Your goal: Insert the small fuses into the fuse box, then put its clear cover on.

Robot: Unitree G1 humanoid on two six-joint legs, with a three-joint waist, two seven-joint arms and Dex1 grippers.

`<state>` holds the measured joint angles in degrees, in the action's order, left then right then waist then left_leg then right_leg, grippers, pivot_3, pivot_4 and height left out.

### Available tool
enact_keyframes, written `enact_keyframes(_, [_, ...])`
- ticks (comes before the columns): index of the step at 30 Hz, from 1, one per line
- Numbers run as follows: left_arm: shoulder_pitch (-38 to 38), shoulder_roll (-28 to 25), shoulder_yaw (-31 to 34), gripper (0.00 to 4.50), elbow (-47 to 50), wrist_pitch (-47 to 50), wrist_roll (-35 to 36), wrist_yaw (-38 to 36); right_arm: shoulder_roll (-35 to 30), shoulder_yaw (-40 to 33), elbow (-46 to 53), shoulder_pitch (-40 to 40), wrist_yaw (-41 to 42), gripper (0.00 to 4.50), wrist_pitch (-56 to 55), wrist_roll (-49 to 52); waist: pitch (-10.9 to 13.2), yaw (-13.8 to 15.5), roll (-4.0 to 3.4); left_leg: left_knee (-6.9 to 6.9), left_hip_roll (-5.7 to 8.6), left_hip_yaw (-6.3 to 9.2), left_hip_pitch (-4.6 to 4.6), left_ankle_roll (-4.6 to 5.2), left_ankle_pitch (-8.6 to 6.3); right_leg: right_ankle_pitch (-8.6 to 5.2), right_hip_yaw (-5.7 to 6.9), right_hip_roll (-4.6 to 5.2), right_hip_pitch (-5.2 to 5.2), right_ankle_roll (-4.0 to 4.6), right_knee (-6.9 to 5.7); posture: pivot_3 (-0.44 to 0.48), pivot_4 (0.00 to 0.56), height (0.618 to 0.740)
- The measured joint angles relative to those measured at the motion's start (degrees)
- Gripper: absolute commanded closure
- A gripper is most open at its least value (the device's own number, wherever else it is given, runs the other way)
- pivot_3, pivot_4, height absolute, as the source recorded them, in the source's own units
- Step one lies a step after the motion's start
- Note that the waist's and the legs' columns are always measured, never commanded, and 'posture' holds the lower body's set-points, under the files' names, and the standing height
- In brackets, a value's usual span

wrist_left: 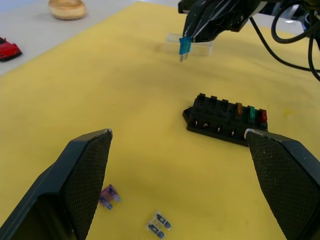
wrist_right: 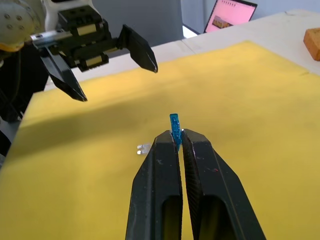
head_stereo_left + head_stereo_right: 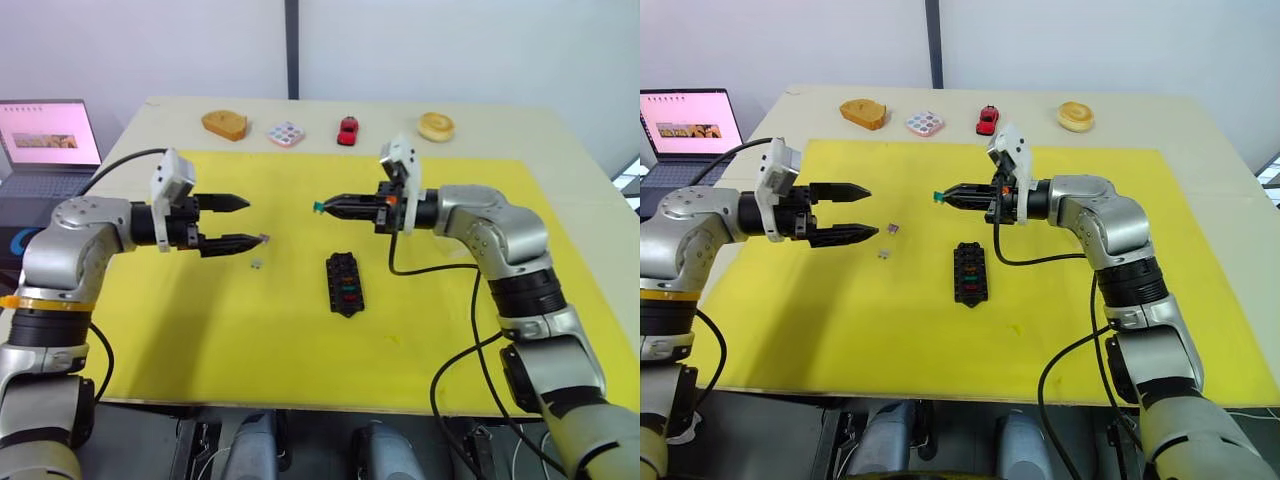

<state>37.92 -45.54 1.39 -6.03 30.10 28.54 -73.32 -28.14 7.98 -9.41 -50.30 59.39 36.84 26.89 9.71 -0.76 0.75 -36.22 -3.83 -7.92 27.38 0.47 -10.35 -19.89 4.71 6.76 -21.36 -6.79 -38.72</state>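
Yellow matting (image 3: 200, 330) covered most of the beige table (image 3: 560, 140), and the black fuse box (image 3: 345, 283) lay on it a little right of the frame's centre in the left eye view, its long side running away from the robot. Three fuses already sat in its slots: amber, green and red, side by side at one end, seen plainly in the left wrist view.

The right gripper (image 3: 944, 197) hung above the mat, upper centre of the frame, its two black fingers pressed together on a teal fuse (image 2: 174, 128) that stuck out beyond the tips. It was held well above the fuse box and clear of it.

The left gripper (image 3: 866, 211) hovered at centre-left with its fingers spread wide and nothing between them. Just beyond its tips, on the mat, lay a purple fuse (image 1: 108, 196) and, beside it, a grey fuse (image 1: 158, 225), both loose and apart from the box.

The clear cover (image 1: 192, 44) showed as a faint glinting rectangle flat on the mat behind the teal fuse in the left wrist view.

Along the table's far edge stood an orange block (image 3: 224, 124), a white tile with coloured dots (image 3: 285, 133), a small red toy car (image 3: 347, 130) and a tan ring (image 3: 436, 126). A laptop (image 3: 45, 140) with a pink screen sat at the upper left.
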Motion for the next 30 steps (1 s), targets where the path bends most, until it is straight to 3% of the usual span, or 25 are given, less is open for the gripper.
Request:
enact_keyframes(6, [0.1, -0.1, -1.0, 0.03, -0.3, -1.7, -1.9, -1.7, -0.7, 0.7, -1.9, 0.0, 2.5, 4.5, -4.0, -3.2, 0.0, 0.1, 0.0, -0.02, 0.0, -0.03, 0.0, 0.0, 0.0, 0.0, 0.0, 0.0, -0.01, 0.0, -0.04, 0.0, 0.15, 0.74])
enact_keyframes(11, [-0.4, -0.6, -1.8, 0.03, 1.0, -1.4, -2.1, -2.4, -5.4, 2.6, -1.5, 2.0, 7.4, 4.5, -9.1, -6.7, 0.0, 0.1, 0.0, -0.04, 0.0, -0.02, 0.0, 0.0, 0.0, 0.0, 0.0, 0.0, 0.01, 0.0, -0.04, 0.0, 0.15, 0.74])
enact_keyframes(20, [-7.5, -2.6, -2.8, 0.03, 13.7, 2.4, -1.5, -2.0, -8.9, 4.5, 0.3, 5.1, 15.0, 4.5, -12.6, -8.4, 0.0, 0.0, -0.02, -0.08, -0.02, 0.07, -0.03, -0.04, 0.03, 0.0, -0.04, 0.0, -0.04, 0.01, -0.16, 0.0, 0.15, 0.74])
enact_keyframes(30, [-12.5, -4.7, -4.6, 0.03, 20.8, 2.9, -1.9, -0.7, -11.2, 5.8, 3.1, 6.5, 17.5, 4.5, -15.5, -12.0, 0.0, 0.1, -0.02, -0.09, -0.02, 0.12, -0.04, -0.04, 0.03, -0.01, -0.04, 0.0, -0.04, 0.01, -0.19, 0.0, 0.15, 0.74])
